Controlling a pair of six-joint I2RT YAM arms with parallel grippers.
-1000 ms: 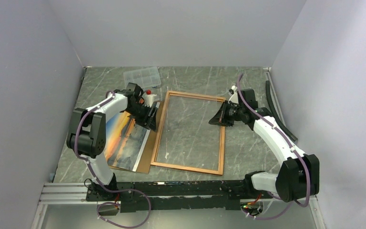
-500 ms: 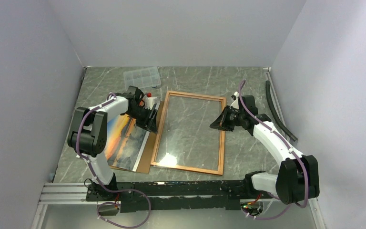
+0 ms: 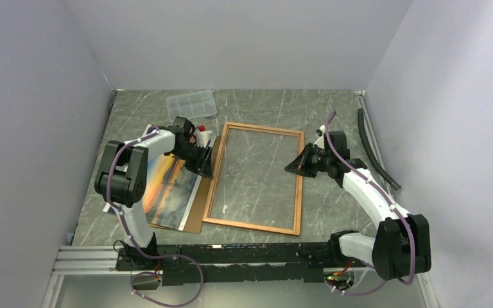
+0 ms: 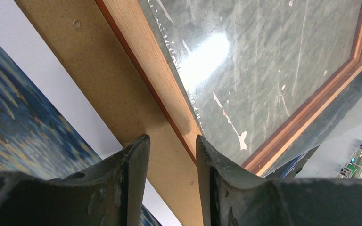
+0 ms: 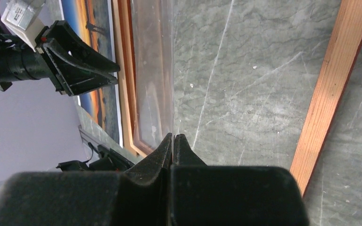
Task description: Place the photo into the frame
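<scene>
I log the frame (image 3: 250,225) flat at mid-table. Left of it lies the photo (image 3: 167,189), on a board (image 3: 197,208) whose strip shows between the two. A box (image 3: 192,104) sits behind them (far left). The pane (image 5: 153,70) tilts up, its right edge pinched in the right gripper (image 5: 172,136). The left gripper (image 4: 169,141) hangs over the board.

Arm shells (image 3: 367,187): glossy white, rounded.
Joint housings (image 3: 125,179): black, bulky.
Cables (image 3: 108,186): purple, looped along both arms.
Left gripper (image 4: 169,141): dark grey fingers (image 4: 132,183), scuffed and dusty.
Right gripper (image 5: 173,137): matte black, grainy.
Base rail (image 3: 231,260): black mounts on a silver extrusion.
</scene>
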